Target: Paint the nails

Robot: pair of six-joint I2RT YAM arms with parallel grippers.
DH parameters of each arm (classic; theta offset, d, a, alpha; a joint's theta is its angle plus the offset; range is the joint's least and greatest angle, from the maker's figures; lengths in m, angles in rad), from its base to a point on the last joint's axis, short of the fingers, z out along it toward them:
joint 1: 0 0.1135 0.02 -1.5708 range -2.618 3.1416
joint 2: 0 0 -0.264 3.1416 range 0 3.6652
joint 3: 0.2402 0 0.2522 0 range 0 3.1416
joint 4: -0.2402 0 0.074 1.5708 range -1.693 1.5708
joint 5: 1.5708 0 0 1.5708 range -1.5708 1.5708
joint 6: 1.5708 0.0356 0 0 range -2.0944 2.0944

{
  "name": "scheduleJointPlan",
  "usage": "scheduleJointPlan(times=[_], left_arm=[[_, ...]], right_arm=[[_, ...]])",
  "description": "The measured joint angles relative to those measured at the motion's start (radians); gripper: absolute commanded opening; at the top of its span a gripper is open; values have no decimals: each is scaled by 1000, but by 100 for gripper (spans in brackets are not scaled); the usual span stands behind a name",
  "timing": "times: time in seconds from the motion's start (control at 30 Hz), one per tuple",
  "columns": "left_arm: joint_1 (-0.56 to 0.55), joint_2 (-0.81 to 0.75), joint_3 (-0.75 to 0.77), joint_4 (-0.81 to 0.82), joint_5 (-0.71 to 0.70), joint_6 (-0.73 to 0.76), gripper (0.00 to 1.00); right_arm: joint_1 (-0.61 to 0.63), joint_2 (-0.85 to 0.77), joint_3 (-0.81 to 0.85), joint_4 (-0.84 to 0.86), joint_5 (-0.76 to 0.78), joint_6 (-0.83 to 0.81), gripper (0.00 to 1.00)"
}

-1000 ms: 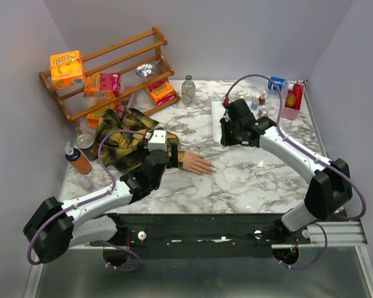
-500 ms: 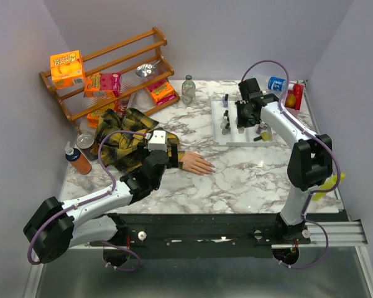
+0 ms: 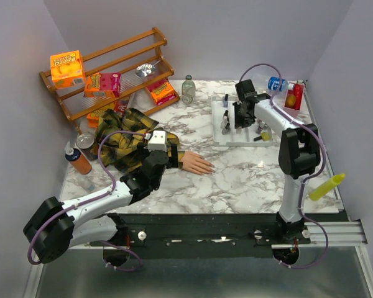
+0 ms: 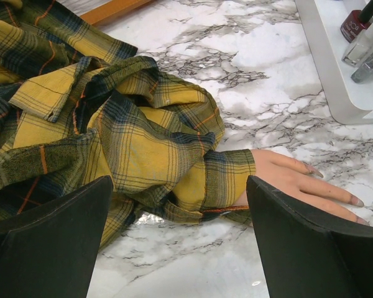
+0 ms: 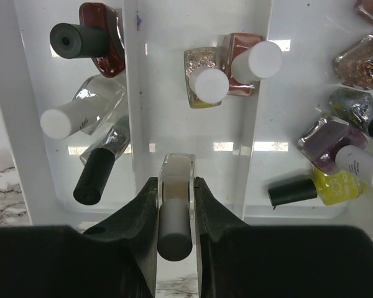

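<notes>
Nothing really legible here, the orange box (image 3: pixel 67 68) at ten o'clock has lettering but it's too blurry.

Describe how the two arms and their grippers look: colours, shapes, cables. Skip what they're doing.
The left arm and right arm have white links between bulky black joints, each with a looping purple cable. A white camera block sits on the left wrist. The left gripper and right gripper have plain matte-black fingers, broad and tapering.
</notes>
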Motion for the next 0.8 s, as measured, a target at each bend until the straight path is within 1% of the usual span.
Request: scheduleJointPlan(times=[0.3,0.4,0.43,0.53,0.57,0.6,0.8], left_arm=[[0,0,0,0,0,0,99],[0,0,0,0,0,0,99],[0,0,0,0,0,0,99],[0,0,0,0,0,0,99],[0,0,0,0,0,0,99],[0,0,0,0,0,0,99],[0,0,0,0,0,0,99]], right_arm=[[0,71,2,37,-18,6,22],[0,76,8,42,-19,11,28],[0,76,8,44,-20,11,32],[0,80,8,45,-22,14,37],[0,80,8,47,-23,16,42],[0,80,8,47,-23,17,45],[0,80,8,50,-23,18,50]])
